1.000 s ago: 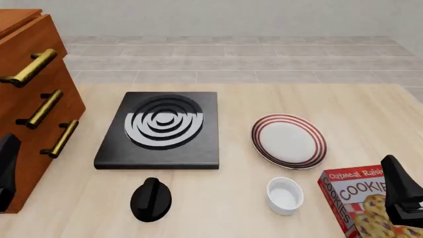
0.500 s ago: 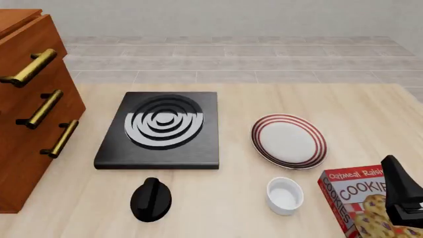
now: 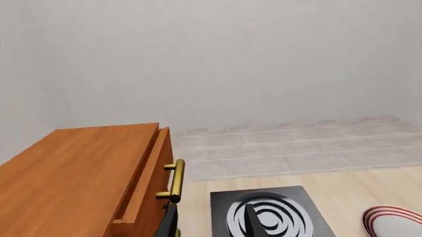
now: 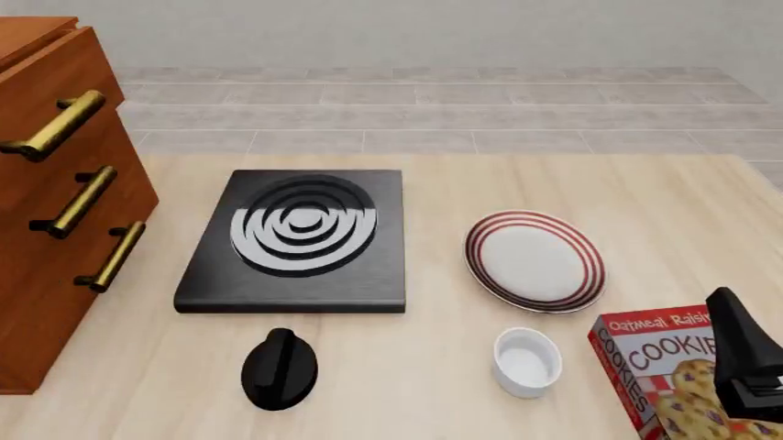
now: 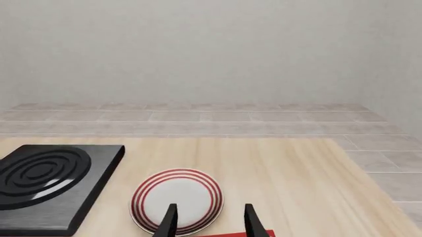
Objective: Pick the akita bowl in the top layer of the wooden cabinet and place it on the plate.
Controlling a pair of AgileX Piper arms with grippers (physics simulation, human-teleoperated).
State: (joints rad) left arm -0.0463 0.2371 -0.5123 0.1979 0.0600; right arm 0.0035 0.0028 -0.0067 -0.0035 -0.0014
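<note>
The wooden cabinet (image 4: 49, 192) stands at the table's left edge, its three brass handles facing right. Its top layer (image 3: 148, 182) shows in the left wrist view with the bar handle (image 3: 175, 180); the inside is not visible. The akita bowl is hidden. My left gripper (image 3: 211, 217) is open and empty, one finger just below that handle, the other over the stove. The plate (image 4: 534, 260), white with red rings, lies right of the middle. My right gripper (image 5: 209, 217) is open and empty, its fingers framing the plate's (image 5: 177, 198) near rim.
A black square stove (image 4: 297, 238) with white rings lies between cabinet and plate. In front of it sits a black knob-shaped object (image 4: 281, 368). A small white cup (image 4: 527, 361) and a red cookie box (image 4: 667, 367) stand near the right arm (image 4: 744, 362).
The left arm, visible at the front view's left edge a second ago, has gone out of that view. The right arm and the objects have not moved.
</note>
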